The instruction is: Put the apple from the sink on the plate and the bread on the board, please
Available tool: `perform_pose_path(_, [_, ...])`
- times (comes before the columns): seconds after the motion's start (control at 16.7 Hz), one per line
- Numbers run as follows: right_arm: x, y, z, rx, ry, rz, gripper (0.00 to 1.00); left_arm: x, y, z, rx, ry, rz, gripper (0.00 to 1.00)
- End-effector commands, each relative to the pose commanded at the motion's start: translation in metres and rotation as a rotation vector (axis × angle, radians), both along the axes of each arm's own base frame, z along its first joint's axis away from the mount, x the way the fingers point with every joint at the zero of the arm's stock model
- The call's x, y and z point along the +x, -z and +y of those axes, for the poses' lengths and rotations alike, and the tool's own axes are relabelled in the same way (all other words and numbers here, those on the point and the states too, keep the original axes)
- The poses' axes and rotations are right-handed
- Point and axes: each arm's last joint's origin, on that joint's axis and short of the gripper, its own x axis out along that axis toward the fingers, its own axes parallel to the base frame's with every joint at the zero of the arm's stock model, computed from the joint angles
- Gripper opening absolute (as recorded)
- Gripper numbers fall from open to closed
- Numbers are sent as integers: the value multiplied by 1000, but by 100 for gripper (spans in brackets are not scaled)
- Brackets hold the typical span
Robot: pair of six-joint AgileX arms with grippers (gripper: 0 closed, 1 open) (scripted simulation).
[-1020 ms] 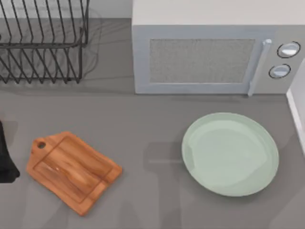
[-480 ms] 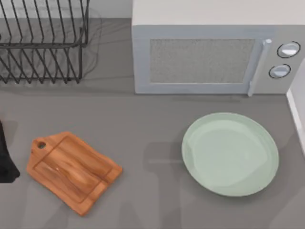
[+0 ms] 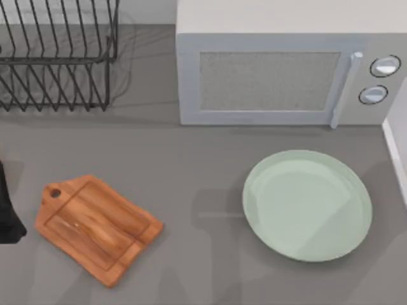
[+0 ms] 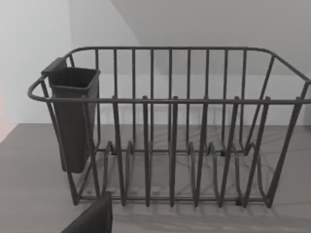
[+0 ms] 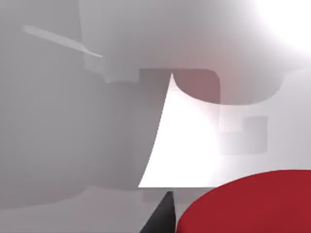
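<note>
Grey countertop (image 3: 191, 159) runs across the top view, with a dark wire dish rack (image 3: 57, 57) at the back left and a pale grey microwave (image 3: 280, 70) at the back right, its door shut, a vertical handle and two round knobs on its right side. From the left wrist view the rack (image 4: 170, 131) stands upright on the counter before a white wall, a dark rectangular cutlery cup (image 4: 73, 116) hooked on one end of its rim, and a dark sliver of the left gripper (image 4: 92, 221) pokes in at the lower edge — I cannot tell how its fingers stand. On the top view's left edge a black part of the left arm (image 3: 7, 213) sits just beside the board (image 3: 95, 227), which lies flat at front left: orange-brown wood with visible grain, an edge groove, turned at an angle with its short holed handle toward the back left. The plate (image 3: 307, 204) lies flat at front right, pale green, round, with a shallow raised rim, well apart from the board and a little in front of the microwave. In the right wrist view the apple (image 5: 252, 204) is a plain bright-red curve very close to the camera, against pale white surfaces, and a dark fingertip (image 5: 163, 216) of the right gripper stands just beside it — whether that gripper is clamped or released I cannot tell.
</note>
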Motion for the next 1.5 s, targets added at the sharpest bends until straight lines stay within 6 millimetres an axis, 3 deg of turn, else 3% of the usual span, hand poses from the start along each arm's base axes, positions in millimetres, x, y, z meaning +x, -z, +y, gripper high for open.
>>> perform_pose_path(0.18, [-2, -33, 1, -5, 0, -13, 0, 0, 0, 0, 0, 0, 0, 100])
perform_pose_path(0.48, [-2, -35, 1, -5, 1, -14, 0, 0, 0, 0, 0, 0, 0, 100])
perform_pose_path(0.66, [0, -52, 16, -11, -2, -29, 0, 0, 0, 0, 0, 0, 0, 100])
perform_pose_path(0.9, [-8, -69, 67, 5, -9, 33, 0, 0, 0, 0, 0, 0, 0, 100])
perform_pose_path(1.5, [-50, -102, 231, -43, -23, 188, 0, 0, 0, 0, 0, 0, 0, 100])
